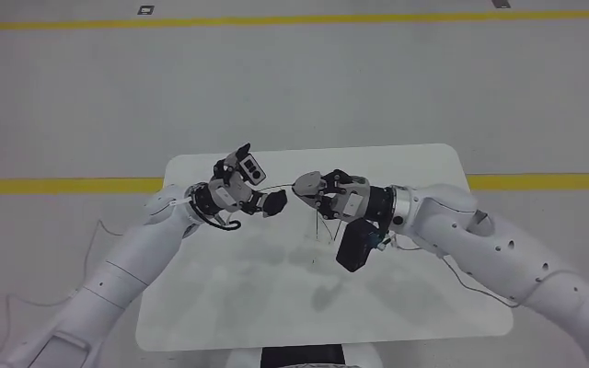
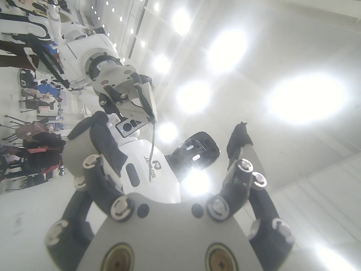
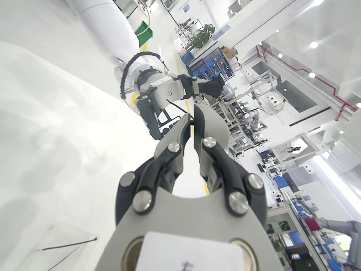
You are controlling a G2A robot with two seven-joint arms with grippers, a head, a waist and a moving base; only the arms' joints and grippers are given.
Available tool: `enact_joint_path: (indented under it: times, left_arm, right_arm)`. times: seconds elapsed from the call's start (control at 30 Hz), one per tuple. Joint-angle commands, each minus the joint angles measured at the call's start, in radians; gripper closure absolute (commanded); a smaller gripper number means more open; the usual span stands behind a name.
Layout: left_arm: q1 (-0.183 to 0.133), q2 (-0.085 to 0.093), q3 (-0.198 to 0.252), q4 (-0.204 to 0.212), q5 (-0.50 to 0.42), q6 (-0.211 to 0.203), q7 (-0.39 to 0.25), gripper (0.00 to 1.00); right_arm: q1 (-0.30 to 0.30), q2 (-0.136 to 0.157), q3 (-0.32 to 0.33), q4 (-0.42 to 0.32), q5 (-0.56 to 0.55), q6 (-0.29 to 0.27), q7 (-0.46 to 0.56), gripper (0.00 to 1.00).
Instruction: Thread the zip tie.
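Observation:
My right gripper [image 1: 300, 184] hovers above the middle of the white table [image 1: 414, 285], shut on a thin black zip tie [image 1: 274, 189]. In the right wrist view its fingertips [image 3: 188, 119] pinch the strap [image 3: 178, 106], which runs out toward the left gripper [image 3: 208, 88]. My left gripper [image 1: 264, 197] faces it from the other side, a short gap away. In the left wrist view, that gripper [image 2: 166, 131] stands wide open with the zip tie's free end between its fingers. The right gripper [image 2: 141, 105] is beyond it, and the zip tie [image 2: 151, 145] reaches from it toward the left palm.
A second black zip tie [image 3: 70, 244] lies flat on the table under the right arm. Another thin dark strand lies beside it. Yellow floor lines [image 1: 83, 185] run behind the table.

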Motion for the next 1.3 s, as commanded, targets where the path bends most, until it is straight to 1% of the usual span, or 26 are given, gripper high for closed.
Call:
enact_joint_path:
  times: [0.0,0.03,0.07,0.17,0.27,0.4,0.57,0.73,1.07,1.13,1.2,1.23,1.27]
  left_arm:
    - [0.0,-0.002,-0.002,0.003,0.001,0.004,-0.004,0.47]
    - [0.001,-0.004,-0.002,0.005,-0.003,0.008,-0.009,0.56]
    - [0.001,-0.006,-0.003,0.007,-0.002,0.01,-0.011,0.61]
    - [-0.001,-0.009,-0.004,0.014,0.005,0.021,-0.019,0.68]
    - [-0.001,-0.014,-0.003,0.018,0.002,0.038,-0.027,0.68]
    - [-0.003,-0.019,-0.002,0.026,0.009,0.048,-0.034,0.73]
    - [-0.006,-0.025,0.002,0.03,0.024,0.063,-0.043,0.78]
    - [-0.008,-0.031,0.003,0.034,0.037,0.075,-0.051,0.78]
    - [-0.006,-0.038,-0.009,0.037,0.053,0.089,-0.049,0.79]
    - [-0.005,-0.039,-0.011,0.038,0.057,0.093,-0.049,0.81]
    - [-0.005,-0.041,-0.012,0.04,0.063,0.097,-0.049,0.86]
    - [-0.006,-0.041,-0.012,0.041,0.067,0.098,-0.049,0.91]
    - [-0.006,-0.042,-0.013,0.042,0.069,0.1,-0.05,0.92]
  right_arm:
    - [0.003,-0.003,-0.001,0.002,0.0,-0.004,0.003,1.0]
    - [0.005,-0.004,-0.003,0.002,0.0,-0.006,0.004,1.0]
    - [0.007,-0.006,-0.005,0.003,0.0,-0.007,0.005,1.0]
    - [0.018,-0.009,-0.013,0.004,0.0,-0.018,0.008,1.0]
    - [0.032,-0.012,-0.025,0.009,0.0,-0.029,0.011,1.0]
    - [0.055,-0.013,-0.044,0.014,0.0,-0.04,0.024,1.0]
    - [0.077,-0.012,-0.066,0.022,0.0,-0.026,0.038,1.0]
    - [0.096,-0.005,-0.084,0.024,0.0,-0.011,0.06,1.0]
    - [0.147,0.01,-0.138,0.023,0.0,-0.013,0.079,1.0]
    - [0.155,0.012,-0.149,0.023,0.0,-0.01,0.08,1.0]
    - [0.163,0.013,-0.161,0.025,0.0,-0.005,0.08,1.0]
    - [0.167,0.013,-0.166,0.025,0.0,-0.003,0.08,1.0]
    - [0.171,0.014,-0.172,0.026,0.0,-0.002,0.081,1.0]
